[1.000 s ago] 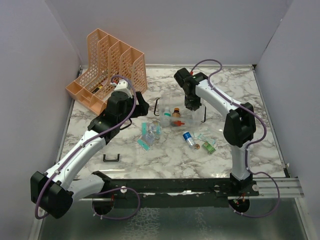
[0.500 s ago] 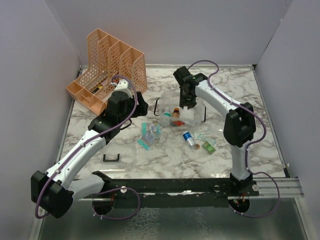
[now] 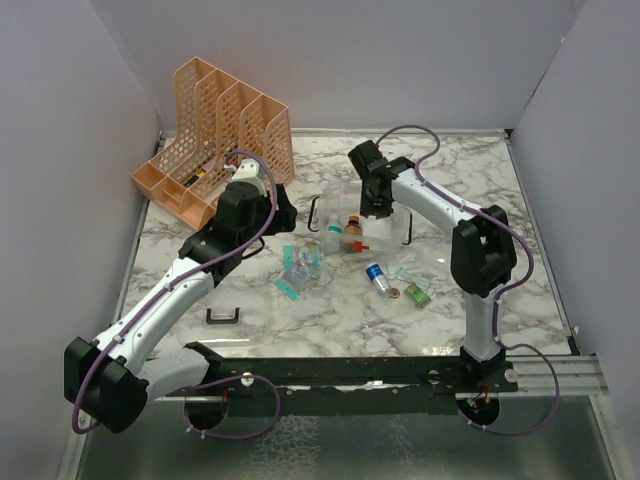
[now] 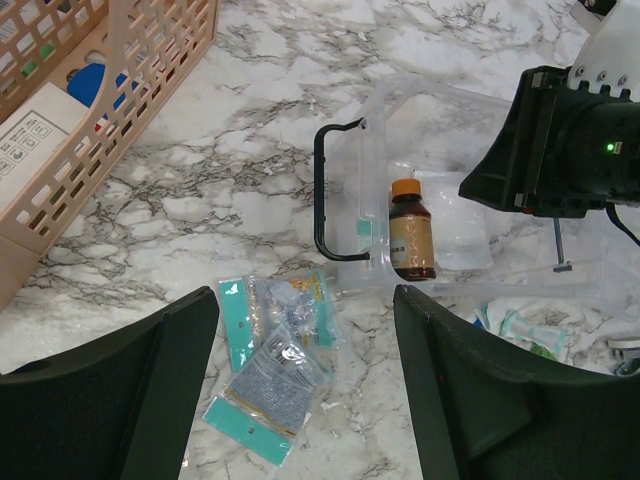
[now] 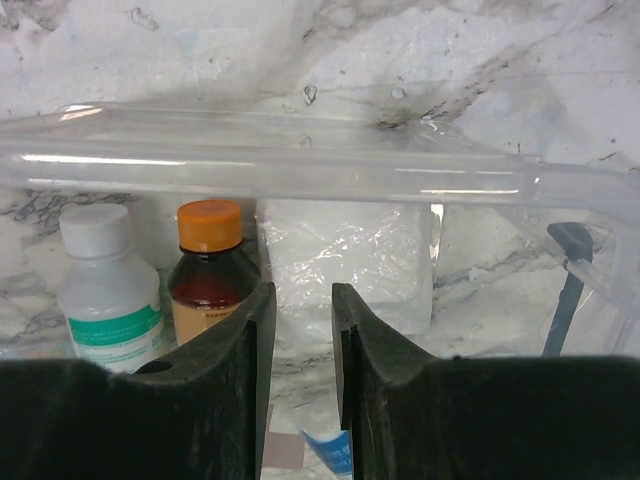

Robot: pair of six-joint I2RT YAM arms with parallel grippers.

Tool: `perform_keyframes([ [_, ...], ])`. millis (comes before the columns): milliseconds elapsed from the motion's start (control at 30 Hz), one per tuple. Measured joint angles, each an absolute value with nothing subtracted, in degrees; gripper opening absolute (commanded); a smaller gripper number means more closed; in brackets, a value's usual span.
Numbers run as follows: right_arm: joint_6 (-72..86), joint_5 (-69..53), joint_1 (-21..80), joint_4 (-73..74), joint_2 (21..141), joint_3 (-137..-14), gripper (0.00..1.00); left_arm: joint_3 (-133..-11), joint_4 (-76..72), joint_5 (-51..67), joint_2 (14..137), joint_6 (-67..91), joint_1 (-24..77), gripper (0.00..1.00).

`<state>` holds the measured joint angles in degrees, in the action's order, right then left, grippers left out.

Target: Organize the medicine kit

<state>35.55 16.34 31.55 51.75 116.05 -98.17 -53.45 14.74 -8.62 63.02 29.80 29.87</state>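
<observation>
table (image 3: 330, 320): white marble, grey and black veining
file rack (image 3: 215, 110): pale orange, mesh of small holes throughout
medicine kit (image 4: 372, 150): clear and colourless, black handle
brown bottle (image 4: 411, 235): dark amber, orange cap, beige label
white bottle (image 5: 108, 290): white body and cap, teal-green band on label
wrapped pad (image 5: 345, 255): white under glossy clear film
sachets (image 4: 265, 385): clear, teal edges
loose handle (image 3: 223, 317): black
vial (image 3: 376, 274): blue and silvery
arms (image 3: 165, 295): white shells, black joints, purple cables
</observation>
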Motion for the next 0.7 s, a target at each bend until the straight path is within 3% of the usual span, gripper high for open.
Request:
perform_keyframes([
  [700, 35.70, 16.16, 29.39, 45.32, 119.15, -93.36, 0.37, -53.71, 14.98, -8.62, 64.20, 29.78, 29.89, 0.74],
])
